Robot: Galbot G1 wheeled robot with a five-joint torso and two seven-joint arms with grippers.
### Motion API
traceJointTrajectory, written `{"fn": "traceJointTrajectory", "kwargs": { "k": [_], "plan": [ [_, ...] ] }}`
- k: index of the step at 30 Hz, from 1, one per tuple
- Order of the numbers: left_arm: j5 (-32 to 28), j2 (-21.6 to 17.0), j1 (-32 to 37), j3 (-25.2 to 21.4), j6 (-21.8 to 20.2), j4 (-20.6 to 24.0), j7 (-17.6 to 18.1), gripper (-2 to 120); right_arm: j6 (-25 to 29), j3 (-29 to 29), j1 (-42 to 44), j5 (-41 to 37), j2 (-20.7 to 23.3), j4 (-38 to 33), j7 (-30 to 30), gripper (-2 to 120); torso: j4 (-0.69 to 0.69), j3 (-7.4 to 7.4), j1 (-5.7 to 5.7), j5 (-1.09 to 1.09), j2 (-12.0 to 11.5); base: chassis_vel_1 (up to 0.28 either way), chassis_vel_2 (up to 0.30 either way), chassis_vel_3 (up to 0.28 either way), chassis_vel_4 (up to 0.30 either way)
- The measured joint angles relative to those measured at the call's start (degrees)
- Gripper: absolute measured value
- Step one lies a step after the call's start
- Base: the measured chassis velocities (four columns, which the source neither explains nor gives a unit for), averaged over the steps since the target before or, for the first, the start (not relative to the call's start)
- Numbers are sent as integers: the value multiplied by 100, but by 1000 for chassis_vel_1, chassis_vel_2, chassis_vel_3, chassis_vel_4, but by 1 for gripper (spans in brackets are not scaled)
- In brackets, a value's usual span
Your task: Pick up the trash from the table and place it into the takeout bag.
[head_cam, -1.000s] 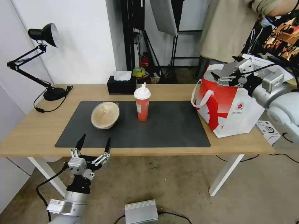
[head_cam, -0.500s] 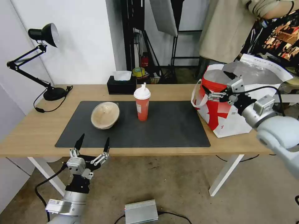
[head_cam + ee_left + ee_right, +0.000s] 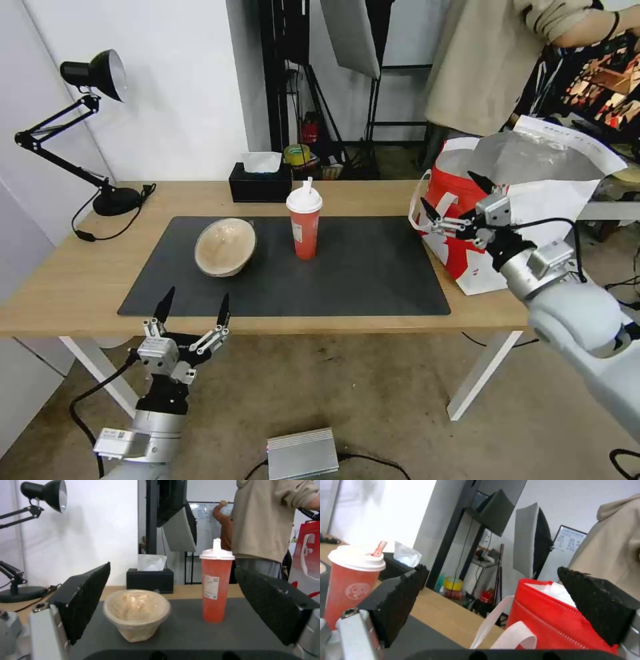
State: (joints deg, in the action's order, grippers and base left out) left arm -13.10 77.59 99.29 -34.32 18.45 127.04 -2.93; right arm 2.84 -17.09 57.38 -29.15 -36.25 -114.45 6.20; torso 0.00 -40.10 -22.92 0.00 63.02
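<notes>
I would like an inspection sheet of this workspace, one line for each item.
Surface: light-wood table with a dark grey mat.
Job's things: beige bowl and red drink cup upright, both on the mat; takeout bag open at the table's right end.
Clutter: black tissue box, desk lamp.
Grippers: left gripper open, in front of the table's front edge; right gripper open, before the bag.
Cables: lamp cord on the table; cables on the floor.
Surroundings: a person behind the bag.
</notes>
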Motion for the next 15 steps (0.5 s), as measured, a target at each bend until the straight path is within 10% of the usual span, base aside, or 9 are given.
{"fn": "traceJointTrajectory", "kwargs": {
  "k": [15],
  "plan": [
    [11, 24, -3, -20, 18, -13, 2, 100, 335, -337, 890, 547, -620, -151, 94, 100, 0, 0, 0, 0, 0, 0, 0, 0, 0]
  ]
}}
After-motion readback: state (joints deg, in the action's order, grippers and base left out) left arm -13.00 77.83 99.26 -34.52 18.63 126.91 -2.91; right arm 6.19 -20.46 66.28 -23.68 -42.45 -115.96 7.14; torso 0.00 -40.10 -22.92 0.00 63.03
